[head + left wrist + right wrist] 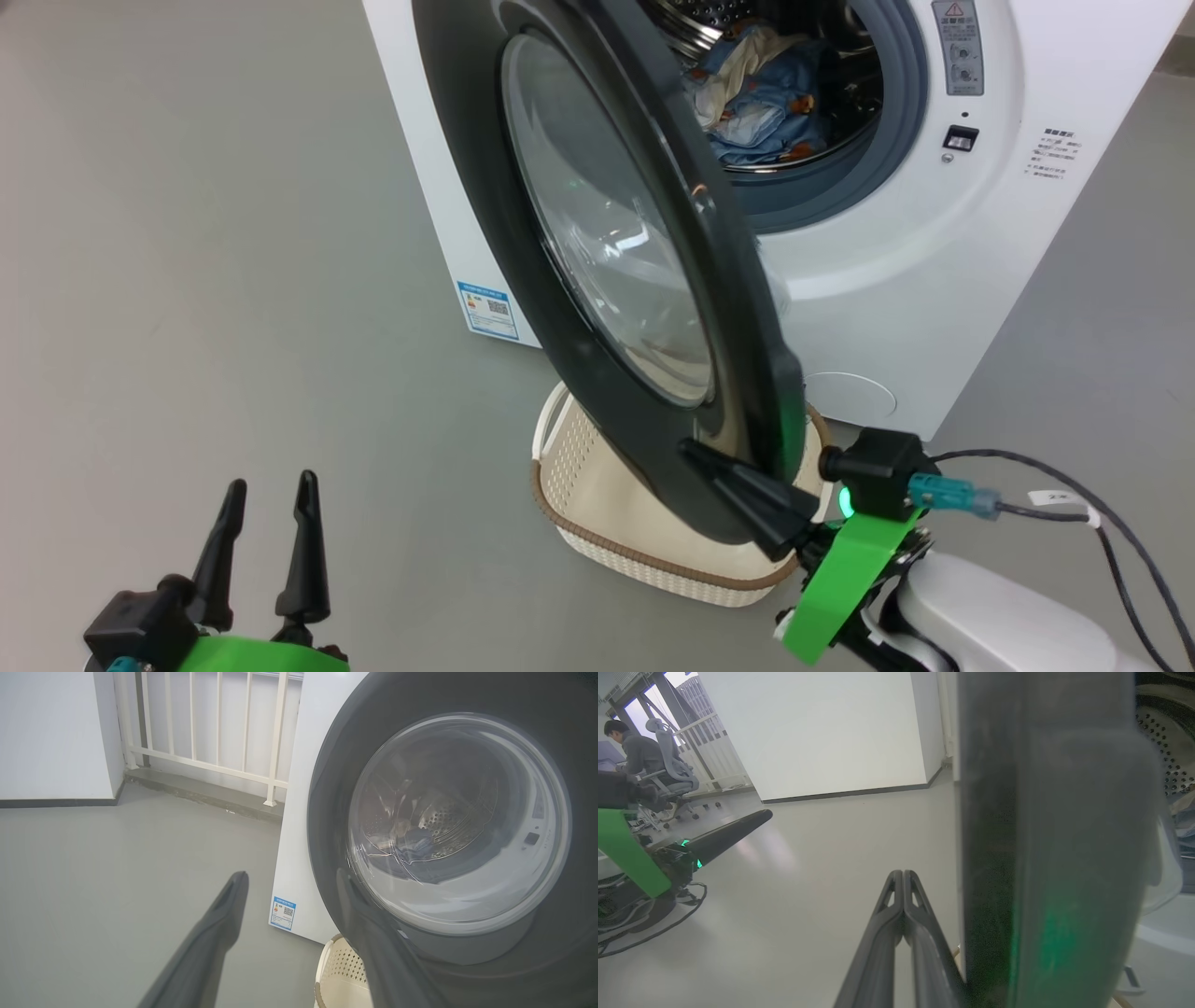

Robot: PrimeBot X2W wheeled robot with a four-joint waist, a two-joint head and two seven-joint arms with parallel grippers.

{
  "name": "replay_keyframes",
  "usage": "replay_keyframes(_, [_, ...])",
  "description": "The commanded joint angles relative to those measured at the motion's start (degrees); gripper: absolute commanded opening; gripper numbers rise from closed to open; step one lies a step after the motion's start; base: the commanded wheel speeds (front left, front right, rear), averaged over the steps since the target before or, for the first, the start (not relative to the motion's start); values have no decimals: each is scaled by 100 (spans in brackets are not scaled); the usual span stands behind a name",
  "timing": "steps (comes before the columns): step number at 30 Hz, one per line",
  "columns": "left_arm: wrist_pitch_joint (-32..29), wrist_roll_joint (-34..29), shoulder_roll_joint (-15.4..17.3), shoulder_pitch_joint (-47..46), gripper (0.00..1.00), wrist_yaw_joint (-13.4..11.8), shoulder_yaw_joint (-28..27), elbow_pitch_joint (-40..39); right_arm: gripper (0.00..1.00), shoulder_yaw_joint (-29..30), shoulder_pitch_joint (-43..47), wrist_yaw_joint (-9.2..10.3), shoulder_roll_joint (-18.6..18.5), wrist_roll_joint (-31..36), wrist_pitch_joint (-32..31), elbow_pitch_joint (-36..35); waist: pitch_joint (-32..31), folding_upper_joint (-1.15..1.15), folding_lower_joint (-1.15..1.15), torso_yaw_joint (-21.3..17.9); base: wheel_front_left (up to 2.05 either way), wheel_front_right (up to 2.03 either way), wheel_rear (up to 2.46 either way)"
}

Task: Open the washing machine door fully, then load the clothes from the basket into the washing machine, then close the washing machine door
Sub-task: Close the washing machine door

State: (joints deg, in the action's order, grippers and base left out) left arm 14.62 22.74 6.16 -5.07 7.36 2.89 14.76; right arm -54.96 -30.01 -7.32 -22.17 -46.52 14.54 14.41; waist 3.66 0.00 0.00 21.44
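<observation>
With the clothes (761, 93) loaded, closing is in hand: the right gripper (695, 453), fingers pinched together and empty, must shove the half-open washing machine door (607, 233) far-rightward, while the left gripper (271, 485) hangs spread.

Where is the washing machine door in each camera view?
Head: door slants through the centre, from the top to lower right.
Left wrist: door takes the right half, nearly face-on.
Right wrist: door is edge-on, a dark upright band right of centre.
Shared landmark: the steel drum, beyond the door each time.
</observation>
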Motion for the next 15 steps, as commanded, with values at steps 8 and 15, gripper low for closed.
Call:
replay_keyframes(8, [38, 47, 76, -172, 100, 13, -229, -168, 0, 469, -65, -17, -214, -1, 46, 204, 120, 0, 0, -9, 0, 0, 0])
replay_keyframes(15, [38, 27, 81, -304, 100, 13, -239, -220, 0, 684, -301, -17, -254, 5, 46, 430, 478, 0, 0, -190, 0, 0, 0])
